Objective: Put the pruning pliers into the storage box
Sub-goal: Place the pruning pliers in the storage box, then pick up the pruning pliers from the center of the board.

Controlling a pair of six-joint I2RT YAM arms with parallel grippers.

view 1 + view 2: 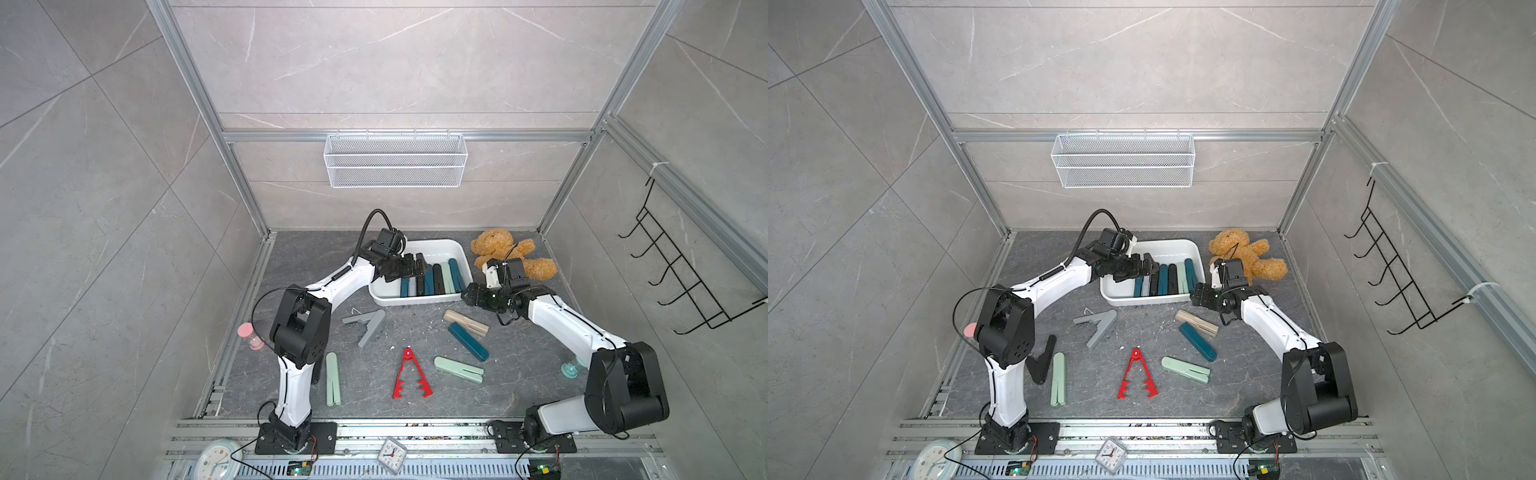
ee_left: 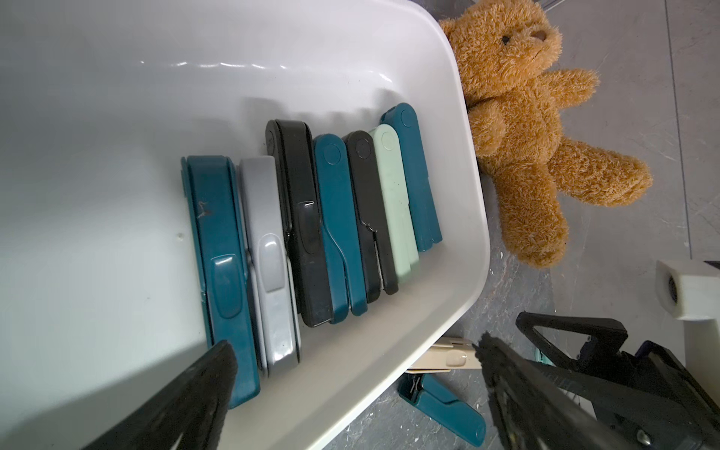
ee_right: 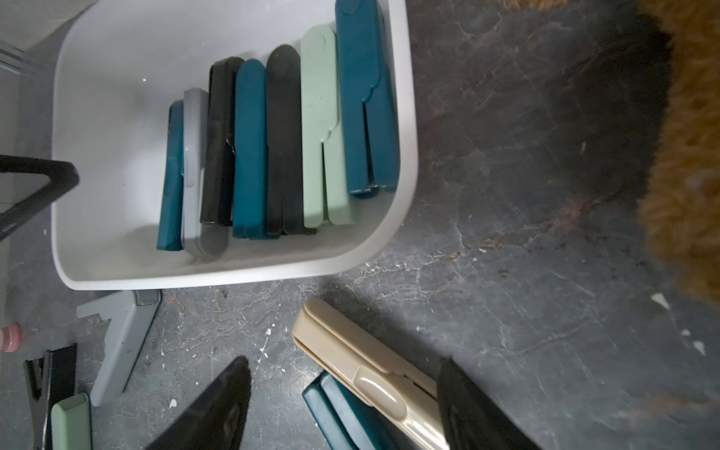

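Right fingers [image 3: 218, 409] spread over beige pliers [image 3: 370, 374], 7 in storage box [image 3: 233, 269]

Both arms reached forward with bent elbows, their wrists turned toward each other. The left gripper [image 1: 419, 266] had its fingers [image 2: 202, 389] spread wide. The right gripper [image 1: 466, 296] pointed leftward, fingers [image 3: 218, 405] apart, empty.

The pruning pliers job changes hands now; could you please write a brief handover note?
Left gripper: open, empty, over the storage box.
Right gripper: open, poised over the beige pliers, not gripping.
Done: seven pliers lined up in the box.
Left on the table: beige pliers, teal pliers, grey pliers, red pliers, black pliers, mint pliers, second mint pliers.
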